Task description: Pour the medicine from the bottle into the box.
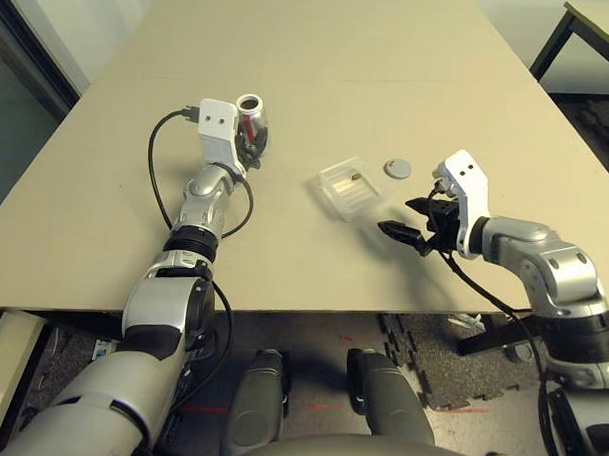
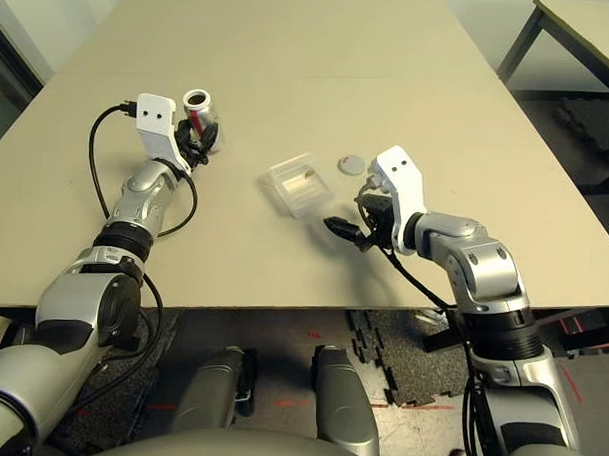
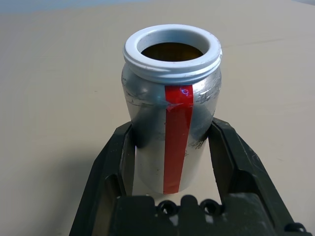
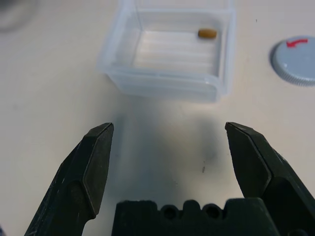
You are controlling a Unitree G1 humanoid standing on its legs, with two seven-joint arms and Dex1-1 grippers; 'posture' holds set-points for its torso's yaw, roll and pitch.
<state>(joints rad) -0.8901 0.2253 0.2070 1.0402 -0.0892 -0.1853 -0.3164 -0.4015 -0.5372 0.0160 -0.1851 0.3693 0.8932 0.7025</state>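
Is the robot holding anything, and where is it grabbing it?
The left gripper holds the bottle by its lower sides. The right gripper is open, holding nothing.

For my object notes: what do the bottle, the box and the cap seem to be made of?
The bottle: probably metal with a dull silver finish and a glossy red strip; its white threaded rim looks plastic.
The box: clear plastic, since the table shows through its walls.
The cap: likely matte grey plastic with a ribbed edge.
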